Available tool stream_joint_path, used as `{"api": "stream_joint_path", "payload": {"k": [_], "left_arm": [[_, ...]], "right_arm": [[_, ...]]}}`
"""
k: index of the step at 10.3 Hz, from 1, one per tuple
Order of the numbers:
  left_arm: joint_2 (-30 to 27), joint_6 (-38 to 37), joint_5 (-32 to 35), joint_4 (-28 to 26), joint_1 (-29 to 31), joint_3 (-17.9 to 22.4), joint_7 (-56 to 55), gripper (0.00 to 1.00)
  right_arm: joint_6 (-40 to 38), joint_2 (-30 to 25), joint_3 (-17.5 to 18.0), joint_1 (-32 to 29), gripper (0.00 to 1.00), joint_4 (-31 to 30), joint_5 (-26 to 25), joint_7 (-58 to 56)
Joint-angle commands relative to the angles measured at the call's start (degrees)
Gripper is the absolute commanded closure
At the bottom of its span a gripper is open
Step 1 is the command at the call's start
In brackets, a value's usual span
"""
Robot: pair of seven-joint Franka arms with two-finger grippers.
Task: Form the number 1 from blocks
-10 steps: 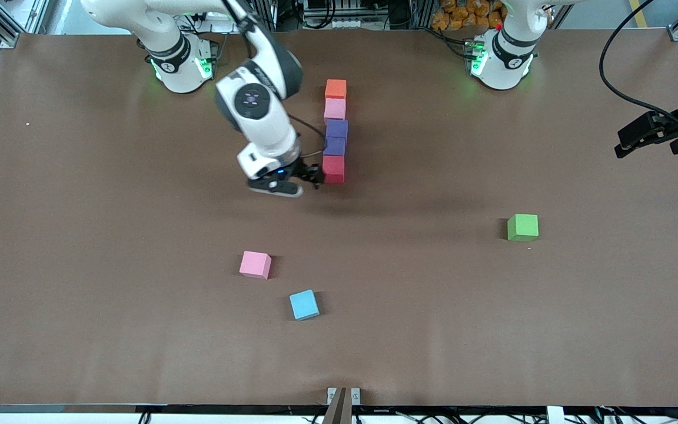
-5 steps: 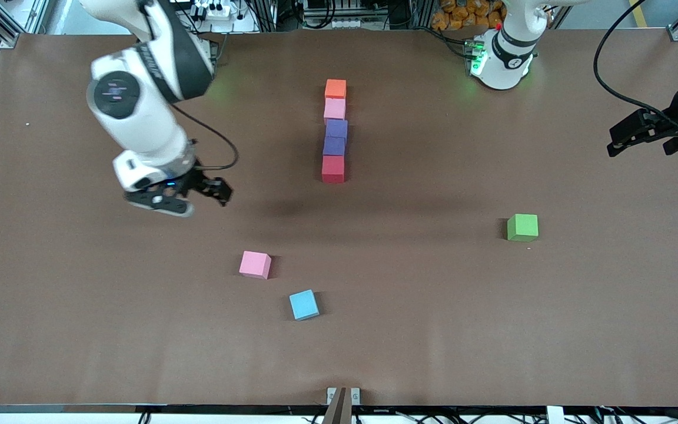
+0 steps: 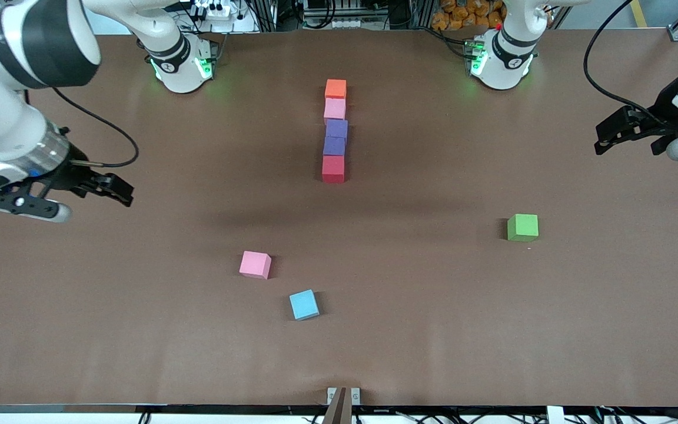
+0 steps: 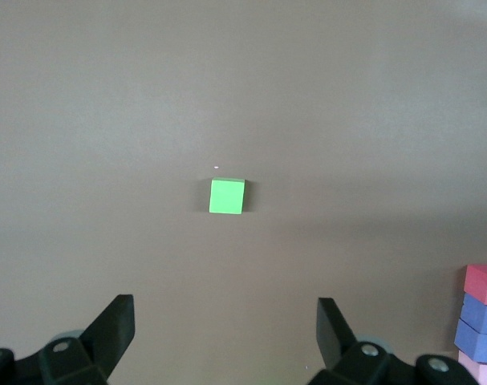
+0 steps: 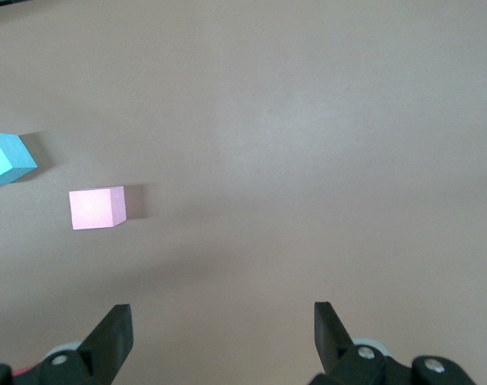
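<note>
**Orange to red, five cubes stand in one straight stroke**

Orange block (image 3: 335, 89) heads a single file in the middle of the counter (image 3: 492, 330), at the end closest to the robots' bases. Touching it in turn come the pink block (image 3: 334, 108), the upper purple block (image 3: 336, 128), the lower purple block (image 3: 333, 146) and the red block (image 3: 333, 169), which is nearest the front camera. The purple pair sits a shade out of true, one nudged slightly sideways against the other, but the file reads as the upright stroke of a 1, which is why these five are packed edge to edge.

Three cubes lie well apart from the line: a loose pink cube (image 3: 255, 264) and a light blue cube (image 3: 303, 304) closer to the front camera, and a green cube (image 3: 522, 227) toward the left arm's end. They appear to be spares the figure does not need.

The right hand (image 3: 89, 188) hangs over bare counter at the right arm's end, fingers spread and holding nothing. The left hand (image 3: 633, 132) waits over the counter's other end, likewise spread and empty. With both arms clear of the line, the arrangement looks finished, or very nearly so.
</note>
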Motion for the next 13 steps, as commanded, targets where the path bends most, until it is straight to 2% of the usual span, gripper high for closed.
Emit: {"api": "stream_joint_path", "payload": {"k": [1,2,13], "left_arm": [[-0.4,-1.1,-0.5,0.9,0.2,-0.2,0.4,0.0],[-0.5,-2.0,-0.3,1.0,0.2,-0.1,0.4,0.0],[-1.5,-3.5,-0.2,1.0,0.2,-0.2,0.3,0.0]], "right_arm": [[-2.2,-0.5,-1.5,-0.5,0.0,2.9,-0.9,-3.3],[-2.3,-0.4,-2.4,-0.5,0.0,3.8,-0.8,-4.9],[-3.7,0.9,-2.1,-0.5,0.0,4.3,0.0,-4.9]]}}
